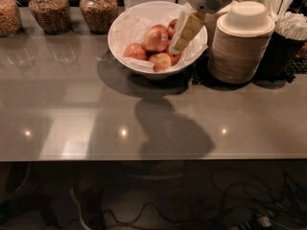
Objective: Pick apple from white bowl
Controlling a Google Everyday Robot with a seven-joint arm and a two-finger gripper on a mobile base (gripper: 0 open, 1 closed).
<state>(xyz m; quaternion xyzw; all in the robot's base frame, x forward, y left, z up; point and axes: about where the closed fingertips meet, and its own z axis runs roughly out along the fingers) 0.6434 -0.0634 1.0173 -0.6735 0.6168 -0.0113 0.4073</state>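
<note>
Over the right half of the white bowl (118, 41), the camera view is showing the gripper (178, 41) hanging just above the apples (156, 38); whether it is spread or closed cannot be told. The apples are lying piled on the paper lining inside the white bowl. A good descent is probably going straight down onto the topmost one, staying off the rim. Just right of the white bowl, stacked beige bowls (239, 49) are crowding the arm; in front of it, the counter (72, 114) is offering room.
</note>
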